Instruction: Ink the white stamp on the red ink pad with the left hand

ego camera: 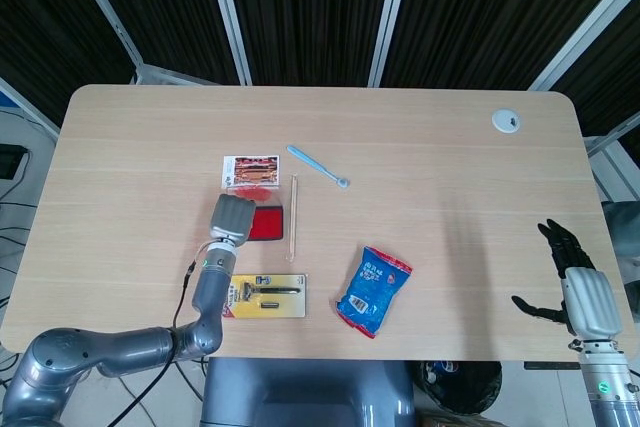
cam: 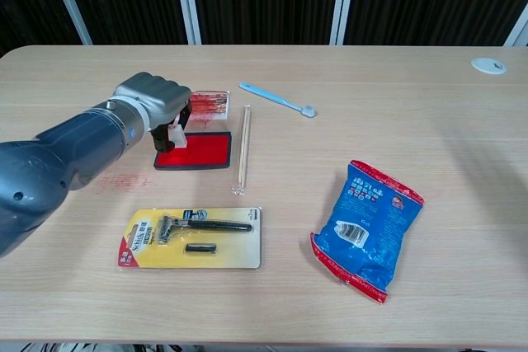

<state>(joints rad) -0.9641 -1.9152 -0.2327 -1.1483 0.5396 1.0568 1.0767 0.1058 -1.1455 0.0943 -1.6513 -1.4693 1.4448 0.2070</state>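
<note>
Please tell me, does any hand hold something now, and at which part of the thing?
The left hand grips the small white stamp by its upper part, its base over the red ink pad. The right hand holds nothing.

Small white stamp (cam: 177, 133) mostly buried under grey left hand (cam: 155, 98); contact with flat red ink pad (cam: 198, 151) unclear. Head view hides stamp entirely.

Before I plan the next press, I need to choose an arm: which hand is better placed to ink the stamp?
Left. The left hand already grips the stamp over the ink pad; the right hand hangs empty near the table's right edge.
</note>
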